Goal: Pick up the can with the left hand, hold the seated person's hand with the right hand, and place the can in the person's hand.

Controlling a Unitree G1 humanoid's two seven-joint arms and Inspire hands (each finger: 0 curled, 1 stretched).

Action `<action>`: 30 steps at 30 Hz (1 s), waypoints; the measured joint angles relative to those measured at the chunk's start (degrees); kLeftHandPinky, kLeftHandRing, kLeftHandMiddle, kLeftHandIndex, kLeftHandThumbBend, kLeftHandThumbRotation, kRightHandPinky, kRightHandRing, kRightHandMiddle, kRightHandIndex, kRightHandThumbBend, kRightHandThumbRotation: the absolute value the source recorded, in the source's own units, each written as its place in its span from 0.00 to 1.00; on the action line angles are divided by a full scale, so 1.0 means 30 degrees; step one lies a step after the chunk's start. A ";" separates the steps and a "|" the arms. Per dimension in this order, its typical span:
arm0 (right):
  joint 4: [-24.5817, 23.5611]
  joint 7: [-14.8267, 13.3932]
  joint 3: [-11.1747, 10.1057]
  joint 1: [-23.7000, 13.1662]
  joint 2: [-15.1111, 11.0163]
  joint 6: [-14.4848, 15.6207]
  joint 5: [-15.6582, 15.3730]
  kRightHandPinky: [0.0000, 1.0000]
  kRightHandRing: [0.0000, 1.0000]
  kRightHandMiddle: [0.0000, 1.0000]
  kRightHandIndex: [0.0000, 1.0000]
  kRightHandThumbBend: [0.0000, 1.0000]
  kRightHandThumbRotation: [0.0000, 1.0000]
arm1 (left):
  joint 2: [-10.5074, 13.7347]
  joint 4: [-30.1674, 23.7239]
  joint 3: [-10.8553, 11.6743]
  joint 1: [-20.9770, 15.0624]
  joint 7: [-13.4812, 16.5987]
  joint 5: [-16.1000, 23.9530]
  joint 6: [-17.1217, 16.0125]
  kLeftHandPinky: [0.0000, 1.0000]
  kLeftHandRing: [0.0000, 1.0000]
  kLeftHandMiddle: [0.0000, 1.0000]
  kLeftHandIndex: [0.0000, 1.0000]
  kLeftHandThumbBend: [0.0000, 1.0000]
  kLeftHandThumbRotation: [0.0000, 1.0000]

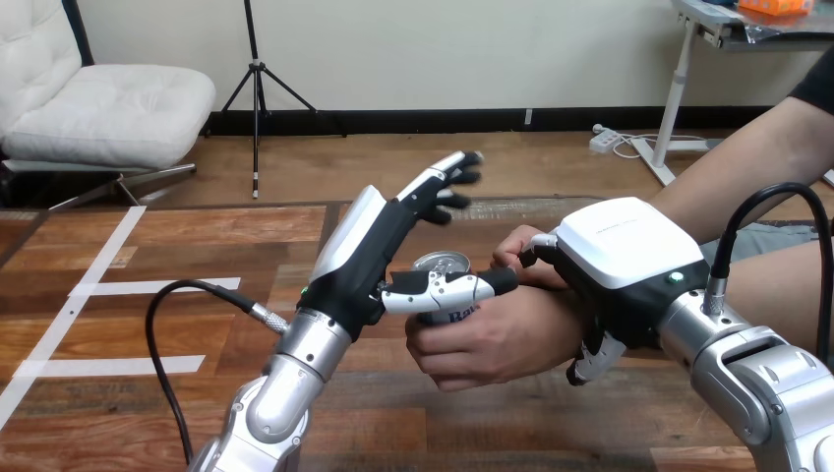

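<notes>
I see the can (442, 264) upright in the middle of my view, raised above the desk (148, 393), with its silver top showing. It sits inside the person's hand (492, 339), whose fingers are curled round its body from the right and below, so most of its side is hidden from me.

My left hand (369, 251) is just beside the can on its left. Its fingers (447, 179) are partly bent and still opening, pointing up and away from the can without gripping anything. Only the thumb reaches out sideways across the front of the can, over the person's curled fingers. I can't tell whether the thumb touches the can itself.

My right hand (625, 241) is to the right of the can, its white back facing up. It is open over the person's wrist: one of its fingers (590, 362) hooks underneath the wrist and a dark tip comes over the top near the base of the person's hand. The person's forearm runs out from behind it toward the upper right.

White tape strips (108, 287) lie on the desk at the left, well apart from both hands.
</notes>
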 measured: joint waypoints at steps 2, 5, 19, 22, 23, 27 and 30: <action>0.0041 0.0000 0.0000 0.0000 -0.0001 -0.0005 -0.0002 0.73 0.81 0.83 0.79 0.96 0.00 | 0.0056 -0.0002 -0.0026 0.0000 0.0032 0.0008 0.0012 0.84 0.92 0.95 0.96 0.94 0.56; 0.0080 -0.0001 -0.0001 0.0000 -0.0006 -0.0029 -0.0004 0.73 0.81 0.83 0.79 0.96 0.00 | 0.0112 -0.0002 -0.0060 0.0000 0.0092 0.0022 0.0027 0.84 0.93 0.96 0.97 0.95 0.57; 0.0385 -0.0121 -0.0001 -0.0030 -0.0008 -0.0204 -0.0004 0.73 0.81 0.83 0.79 0.96 0.00 | 0.0181 -0.0001 -0.0355 0.0000 0.0331 0.0058 0.0027 0.85 0.95 0.97 0.98 0.95 0.59; 0.0428 -0.0142 -0.0001 -0.0031 -0.0009 -0.0209 -0.0004 0.73 0.81 0.83 0.79 0.96 0.00 | 0.0187 -0.0002 -0.0431 0.0000 0.0392 0.0138 0.0028 0.85 0.95 0.97 0.98 0.96 0.59; 0.0436 -0.0154 -0.0001 -0.0032 -0.0009 -0.0214 -0.0004 0.73 0.81 0.83 0.79 0.96 0.00 | 0.0189 -0.0002 -0.0447 0.0000 0.0410 0.0186 0.0028 0.85 0.95 0.97 0.98 0.96 0.59; 0.0446 -0.0166 -0.0001 -0.0032 -0.0009 -0.0228 -0.0002 0.73 0.81 0.83 0.79 0.95 0.00 | 0.0188 -0.0002 -0.0491 0.0000 0.0425 0.0270 0.0030 0.85 0.95 0.97 0.98 0.95 0.59; 0.0446 -0.0166 -0.0001 -0.0032 -0.0009 -0.0227 0.0002 0.73 0.81 0.83 0.79 0.95 0.00 | 0.0187 -0.0002 -0.0498 0.0000 0.0425 0.0269 0.0039 0.85 0.95 0.97 0.97 0.95 0.58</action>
